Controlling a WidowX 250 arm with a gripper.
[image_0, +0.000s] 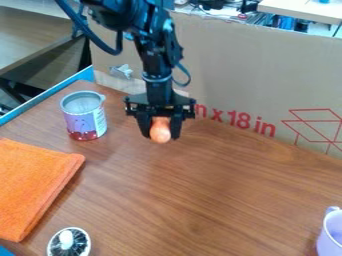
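Between the two fingers of the black pincer, an orange-brown egg-shaped object is held, gripped from both sides, the fingers being kept apart only by its width. Its long axis is set roughly upright, in line with the hanging fingers, and its rounded lower end is left exposed at about the level of their tips. Whether the wooden worktop is touched by that end cannot be told.

An opened, purple-labelled tin can is stood upright to the view's left of the pincer, near it but apart, its open mouth turned upward. Nearer the camera, at the left edge, a folded orange cloth is laid flat. Below the cloth, a round scrub brush with a white knob is seen, and a lilac cup is partly cut off at the lower right. Behind the pincer, the worktop is backed by a cardboard panel.
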